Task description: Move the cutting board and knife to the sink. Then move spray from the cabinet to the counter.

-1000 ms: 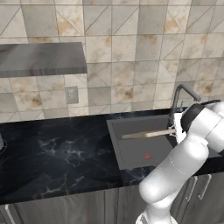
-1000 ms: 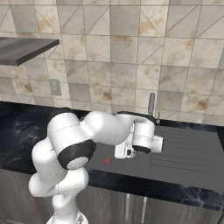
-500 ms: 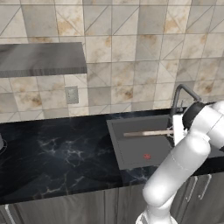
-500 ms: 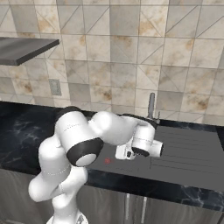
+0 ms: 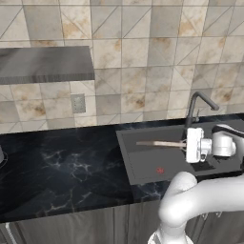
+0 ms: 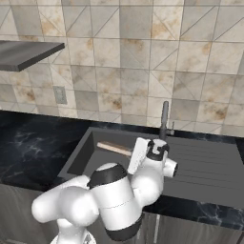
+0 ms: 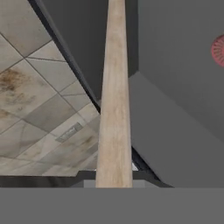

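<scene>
Flat light-brown wooden cutting board (image 5: 161, 143) held edge-on over dark grey recessed sink (image 5: 143, 167), clamped in 2-finger gripper (image 5: 187, 144)

Gripper closed on board's right end; board seen as thin strip, level, running left from hand above basin, not touching floor of sink in left base view. Right base view: board (image 6: 114, 148) pokes left from white hand, inside sink (image 6: 86, 152) outline, near back wall. Hand view: board edge (image 7: 114, 96) runs straight up middle of frame, sink wall + red drain mark (image 7: 218, 50) to the right, tiled wall to the left. Curved grey metal faucet (image 5: 196, 106) stands just behind hand. Black marble-like counter w/ faint white veins (image 5: 57, 167) lies left of sink. Grey shelf board (image 5: 45, 64) on wall upper left. Board's end hidden behind gripper in hand view
</scene>
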Robot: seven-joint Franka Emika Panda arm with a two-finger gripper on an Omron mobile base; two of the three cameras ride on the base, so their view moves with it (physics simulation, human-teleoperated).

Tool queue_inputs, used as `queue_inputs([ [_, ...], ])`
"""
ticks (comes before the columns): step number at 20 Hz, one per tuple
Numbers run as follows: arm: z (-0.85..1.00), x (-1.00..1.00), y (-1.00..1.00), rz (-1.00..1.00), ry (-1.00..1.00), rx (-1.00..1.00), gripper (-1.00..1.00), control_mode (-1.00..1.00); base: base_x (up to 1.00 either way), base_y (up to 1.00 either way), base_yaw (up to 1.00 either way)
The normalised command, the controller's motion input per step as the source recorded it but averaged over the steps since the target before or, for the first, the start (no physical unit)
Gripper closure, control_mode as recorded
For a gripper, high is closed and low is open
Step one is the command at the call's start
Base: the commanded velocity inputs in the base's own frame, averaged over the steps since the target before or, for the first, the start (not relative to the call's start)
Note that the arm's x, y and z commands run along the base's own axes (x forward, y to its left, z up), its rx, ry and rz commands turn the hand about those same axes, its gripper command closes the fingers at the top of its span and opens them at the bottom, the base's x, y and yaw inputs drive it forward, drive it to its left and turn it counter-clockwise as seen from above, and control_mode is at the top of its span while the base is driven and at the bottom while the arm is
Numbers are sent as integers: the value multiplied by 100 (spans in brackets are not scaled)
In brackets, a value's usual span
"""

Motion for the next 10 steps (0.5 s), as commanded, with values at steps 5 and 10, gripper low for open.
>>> queue_inputs([
  [5,-26,29,0,0,0,-6,100,-100,0,0,0],
  [10,-27,37,0,0,1,-9,100,-100,0,0,0],
])
